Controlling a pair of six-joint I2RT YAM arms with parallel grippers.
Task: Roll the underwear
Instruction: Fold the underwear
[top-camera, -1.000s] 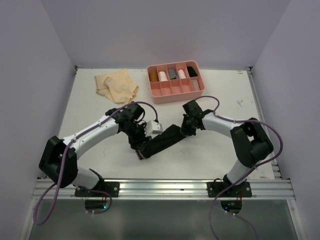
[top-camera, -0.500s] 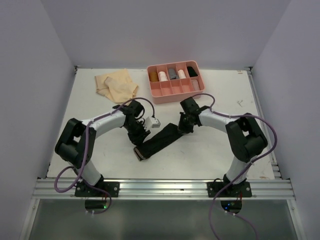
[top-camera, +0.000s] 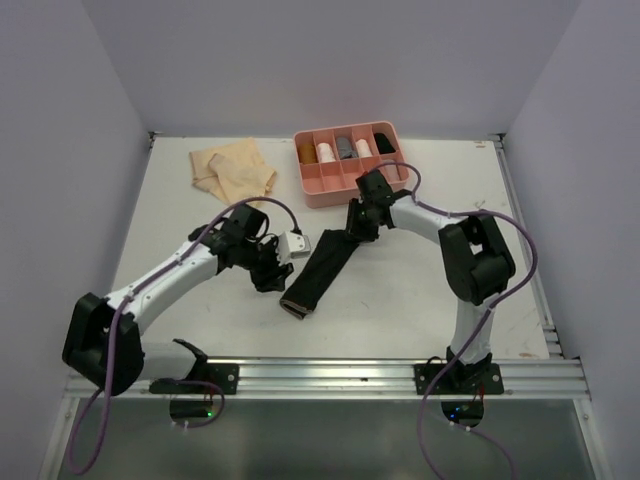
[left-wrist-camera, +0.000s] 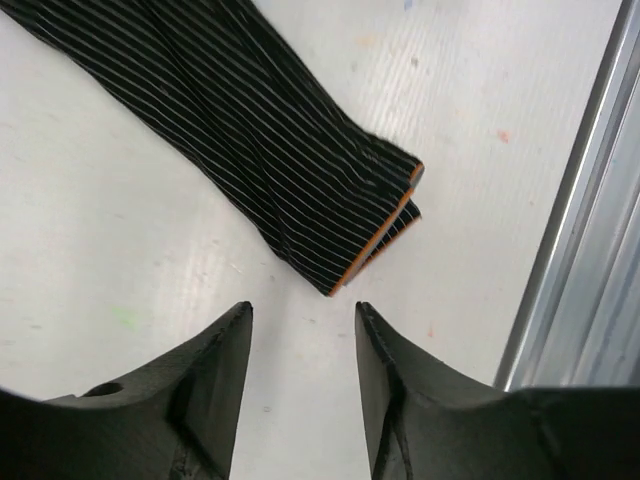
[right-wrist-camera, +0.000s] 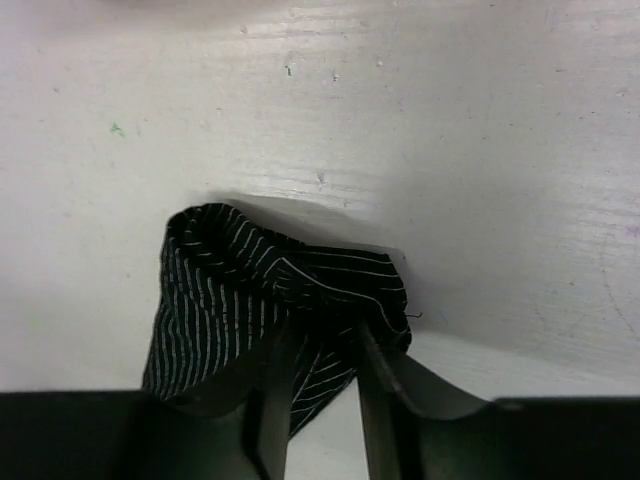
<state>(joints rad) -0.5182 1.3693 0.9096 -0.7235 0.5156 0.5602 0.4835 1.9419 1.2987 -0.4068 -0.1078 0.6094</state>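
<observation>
Your left pincer (left-wrist-camera: 302, 310) stands partly open and empty above the table (left-wrist-camera: 120, 250), with the waistband end of the black underwear (left-wrist-camera: 270, 150) just ahead of its tips. The cloth is folded into a long flat strip, and that square end looks like the place to start the roll. Your right pincer (right-wrist-camera: 322, 335) sits at the strip's other end, fingers narrow with bunched cloth between them. You cannot tell whether they pinch it or only straddle it. It is probably there to hold the strip taut. The tan underwear (top-camera: 235, 170) lies well beyond your left pincer.
</observation>
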